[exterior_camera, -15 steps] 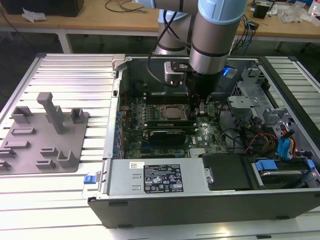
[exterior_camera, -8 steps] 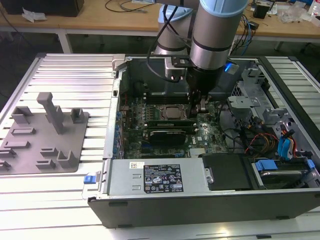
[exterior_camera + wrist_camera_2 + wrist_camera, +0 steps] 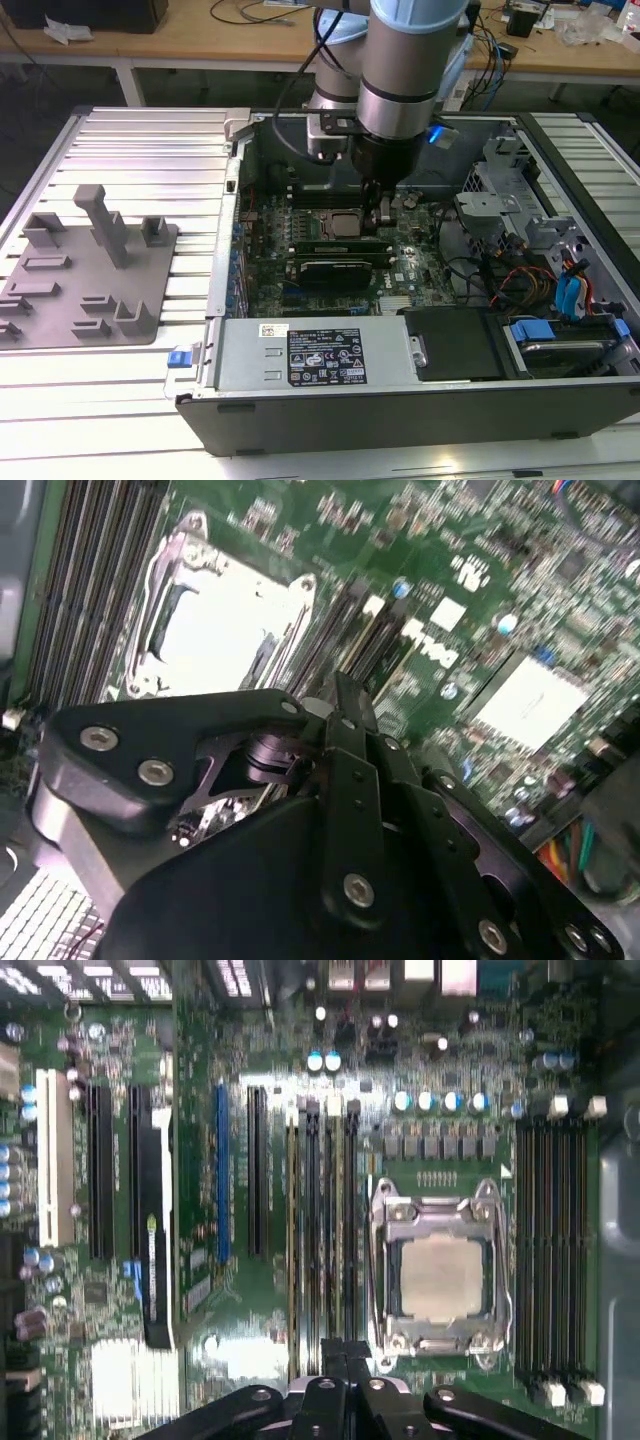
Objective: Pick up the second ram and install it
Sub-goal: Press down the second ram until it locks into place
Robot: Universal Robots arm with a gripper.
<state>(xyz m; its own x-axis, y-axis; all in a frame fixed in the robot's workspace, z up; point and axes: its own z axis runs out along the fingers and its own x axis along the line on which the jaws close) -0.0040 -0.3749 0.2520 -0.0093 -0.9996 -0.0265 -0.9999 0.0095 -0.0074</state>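
Observation:
Two green ram sticks stand edge-up in the slots beside the processor socket (image 3: 343,222). The second ram (image 3: 335,243) (image 3: 336,1230) is the one running under my gripper (image 3: 381,222) (image 3: 346,1352). The gripper has come down inside the open computer case, over the end of that stick at the socket's corner. Its fingers (image 3: 333,1360) are shut together, tips at the stick's top edge. Whether they pinch the stick or only rest on it, I cannot tell. In the second wrist view the gripper (image 3: 338,692) sits just past the socket (image 3: 215,630).
Black slot strips (image 3: 555,1260) lie on the socket's other side, and expansion slots (image 3: 100,1170) lie further off. A silver-grey power supply (image 3: 300,355), drive bays (image 3: 560,300) and cables crowd the case. A grey fixture (image 3: 85,270) rests on the ribbed table at the exterior view's left.

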